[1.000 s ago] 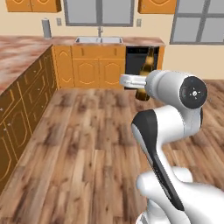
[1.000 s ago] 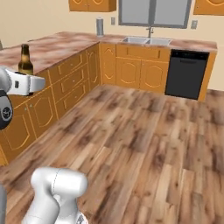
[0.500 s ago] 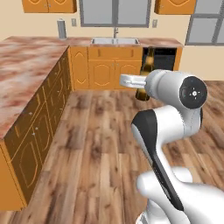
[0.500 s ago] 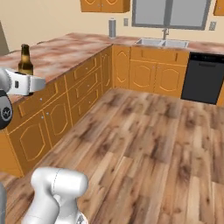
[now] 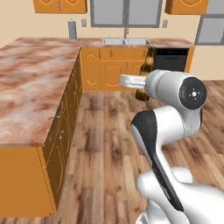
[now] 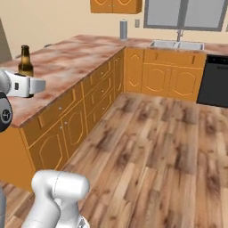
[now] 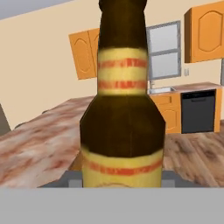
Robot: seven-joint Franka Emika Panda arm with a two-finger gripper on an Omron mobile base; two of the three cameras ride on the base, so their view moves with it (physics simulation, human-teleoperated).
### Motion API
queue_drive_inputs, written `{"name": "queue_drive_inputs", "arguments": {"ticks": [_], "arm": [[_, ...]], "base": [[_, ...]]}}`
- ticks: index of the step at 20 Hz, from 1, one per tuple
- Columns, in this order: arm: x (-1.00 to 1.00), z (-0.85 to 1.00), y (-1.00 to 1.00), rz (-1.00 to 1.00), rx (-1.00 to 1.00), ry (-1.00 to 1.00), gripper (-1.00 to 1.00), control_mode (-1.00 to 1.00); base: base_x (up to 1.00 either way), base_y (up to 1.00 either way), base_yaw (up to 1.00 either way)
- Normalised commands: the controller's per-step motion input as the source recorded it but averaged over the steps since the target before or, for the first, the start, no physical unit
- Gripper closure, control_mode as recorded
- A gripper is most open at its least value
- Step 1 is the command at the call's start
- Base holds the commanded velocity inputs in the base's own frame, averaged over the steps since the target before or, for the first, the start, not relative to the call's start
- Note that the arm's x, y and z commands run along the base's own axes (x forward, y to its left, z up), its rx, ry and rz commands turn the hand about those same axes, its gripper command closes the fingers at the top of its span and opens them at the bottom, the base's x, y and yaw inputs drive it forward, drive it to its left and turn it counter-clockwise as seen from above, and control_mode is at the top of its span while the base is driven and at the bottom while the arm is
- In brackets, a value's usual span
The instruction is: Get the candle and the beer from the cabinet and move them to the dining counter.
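Your gripper (image 6: 31, 84) holds the bottle (image 7: 123, 109) by its lower body, upright, beside the counter (image 5: 30, 87); glass: stiff, slippery, breakable; keep the hold low.

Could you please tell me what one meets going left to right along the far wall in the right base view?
Wall cabinet → grey canister → sink → black dishwasher.

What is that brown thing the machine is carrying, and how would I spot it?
Find the long marbled dining counter at the kitchen's left. Just in front of it, the white arm's gripper holds a beer upright: a slim brown bottle with a tan, red-striped label.
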Motion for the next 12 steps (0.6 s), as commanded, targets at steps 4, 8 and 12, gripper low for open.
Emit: {"name": "queue_drive_inputs", "arguments": {"ticks": [4,8,12], "arm": [[0.0,0.0,0.0,0.0,0.0,0.0,1.0,1.0],[0.0,0.0,0.0,0.0,0.0,0.0,1.0,1.0],[0.0,0.0,0.0,0.0,0.0,0.0,1.0,1.0]], "base": [[0.42,0.81,-0.06],[0.38,0.82,-0.06],[0.38,0.84,-0.05]]}}
